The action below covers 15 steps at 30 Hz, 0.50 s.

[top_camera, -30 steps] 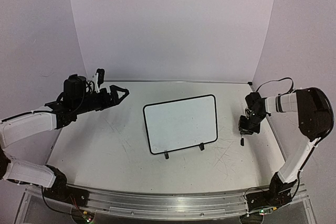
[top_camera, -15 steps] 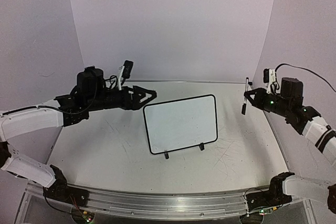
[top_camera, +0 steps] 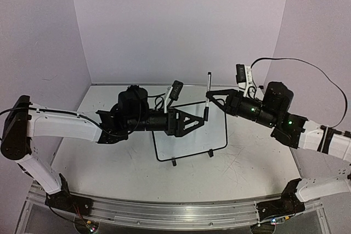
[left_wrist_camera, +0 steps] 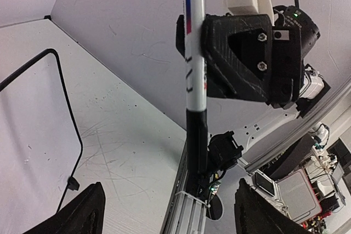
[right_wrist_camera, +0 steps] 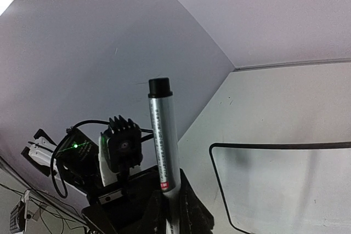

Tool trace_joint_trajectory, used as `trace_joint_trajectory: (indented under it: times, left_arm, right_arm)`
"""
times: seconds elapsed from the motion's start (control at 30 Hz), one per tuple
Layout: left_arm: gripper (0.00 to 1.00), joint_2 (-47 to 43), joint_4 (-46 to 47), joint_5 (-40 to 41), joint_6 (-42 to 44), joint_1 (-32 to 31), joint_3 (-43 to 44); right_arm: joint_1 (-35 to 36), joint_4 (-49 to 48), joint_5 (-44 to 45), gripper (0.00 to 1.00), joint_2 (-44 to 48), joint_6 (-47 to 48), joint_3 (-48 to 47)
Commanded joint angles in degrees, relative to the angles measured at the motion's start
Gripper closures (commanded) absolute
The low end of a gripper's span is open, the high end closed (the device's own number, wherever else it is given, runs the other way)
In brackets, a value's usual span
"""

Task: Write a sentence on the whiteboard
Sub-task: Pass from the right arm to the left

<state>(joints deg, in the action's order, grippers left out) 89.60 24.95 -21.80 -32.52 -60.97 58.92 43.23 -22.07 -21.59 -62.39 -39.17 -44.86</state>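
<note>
— White, bare of any sentence where it shows: the whiteboard (top_camera: 186, 145) stands mid-bench (top_camera: 109, 157) on its feet.
— And the marker (top_camera: 208, 80)?
— Upright over the whiteboard's far edge, clenched in the right pincer (top_camera: 209, 95), black cap (top_camera: 205, 114) downward. From the whiteboard's left, the left pincer (top_camera: 201, 120), released, is nearest that cap, ready, I judge, to pull it off.
</note>
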Motion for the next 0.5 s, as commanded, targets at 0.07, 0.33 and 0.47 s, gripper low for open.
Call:
trace_joint_trajectory:
  times: [0.07,0.33,0.47]
  left_arm:
    - [0.26,-0.03,9.09,-2.64,-4.27,0.24,2.58]
    - [0.67,-1.2,9.73,-1.23,-2.84,0.24,1.07]
    - [0.86,-4.31,9.66,2.02,1.9,0.36,-1.64]
  right_arm:
    - [5.39,-9.85,3.85,1.0,-4.04,-1.06,-4.77]
    - [7.08,-9.82,4.99,1.0,-4.84,-0.96,-5.03]
    - [7.1,-5.92,5.63,1.0,-3.52,0.55,-5.23]
